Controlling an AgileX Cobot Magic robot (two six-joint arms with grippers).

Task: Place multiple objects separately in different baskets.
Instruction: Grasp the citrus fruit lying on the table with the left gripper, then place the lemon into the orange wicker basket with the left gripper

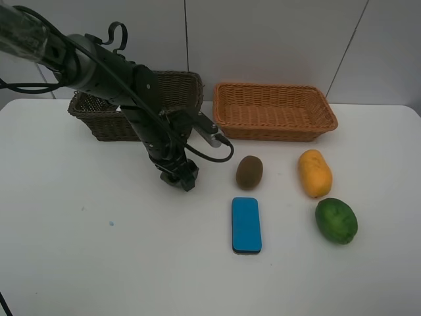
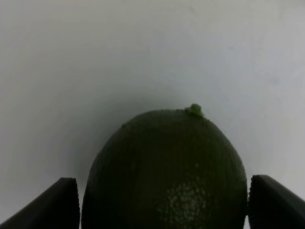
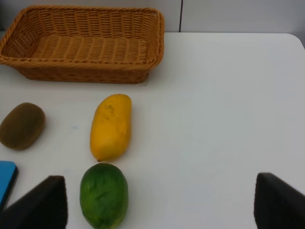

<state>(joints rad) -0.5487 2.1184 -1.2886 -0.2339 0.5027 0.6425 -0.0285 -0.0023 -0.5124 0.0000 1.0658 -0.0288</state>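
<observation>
A dark green round fruit (image 2: 164,171), pebbly-skinned with a small stem nub, sat on the worktop (image 1: 79,250) near its middle, between the wide-spread jaws of the left gripper (image 2: 162,200); whether they gripped it was unclear.

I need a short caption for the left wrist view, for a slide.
Green round fruit between the two jaws, close to both, against the white table.

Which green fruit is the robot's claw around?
The green fruit between the fingers of the left gripper, filling the left wrist view. The other green fruit lies untouched beside the mango.
</observation>
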